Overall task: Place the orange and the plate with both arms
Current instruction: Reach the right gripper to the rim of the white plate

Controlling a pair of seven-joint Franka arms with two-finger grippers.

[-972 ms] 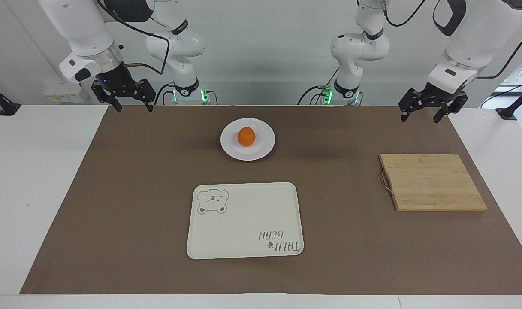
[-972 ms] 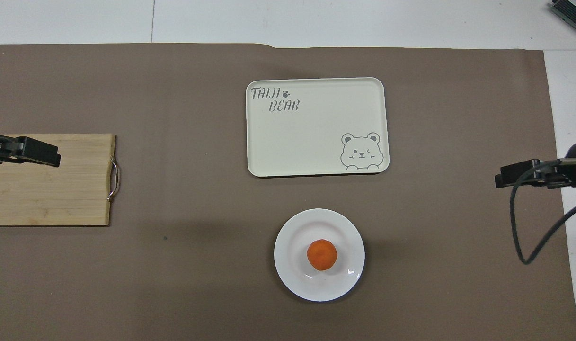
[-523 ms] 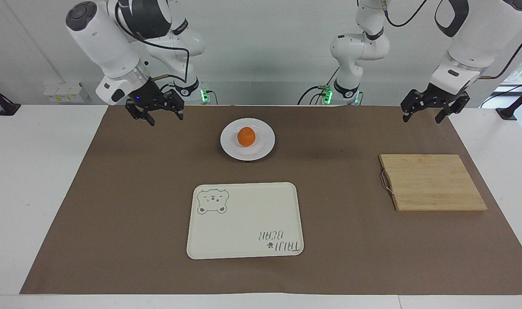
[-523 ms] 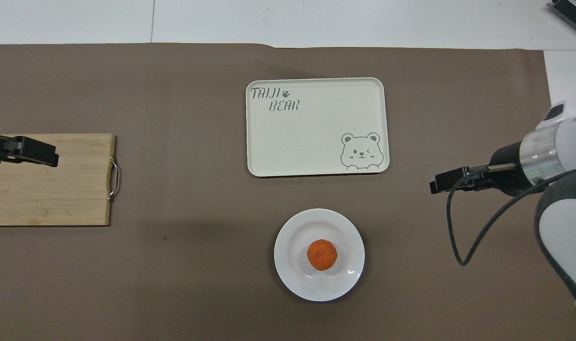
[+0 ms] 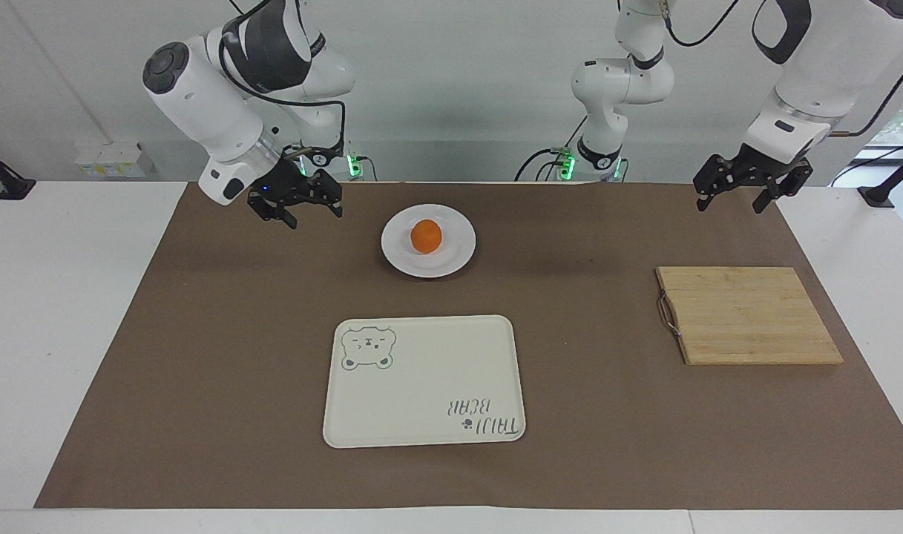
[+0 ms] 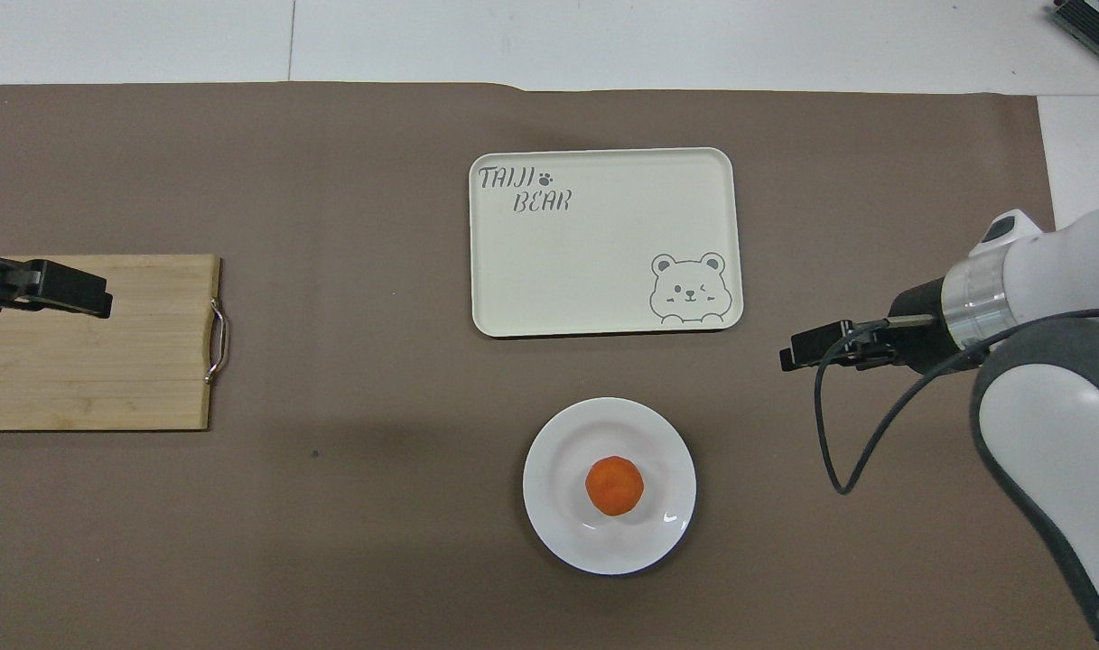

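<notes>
The orange [image 5: 426, 236] sits in the middle of the white plate [image 5: 460, 254] on the brown mat, nearer to the robots than the tray. Both also show in the overhead view: the orange [image 6: 614, 486] on the plate [image 6: 549, 528]. My right gripper [image 5: 315, 218] is open and empty, up in the air over the mat beside the plate, toward the right arm's end; it also shows in the overhead view [image 6: 788, 358]. My left gripper [image 5: 727, 206] is open and empty, waiting over the mat's edge at the left arm's end, and shows in the overhead view [image 6: 97, 302].
A cream tray with a bear drawing [image 5: 424, 371] lies farther from the robots than the plate. A wooden cutting board with a metal handle [image 5: 748, 315] lies toward the left arm's end. Two small arm bases with green lights [image 5: 325, 159] stand at the table's edge.
My right gripper has swung in from the right arm's end of the table toward the plate and come lower. The left gripper, the orange and the plate have stayed put.
</notes>
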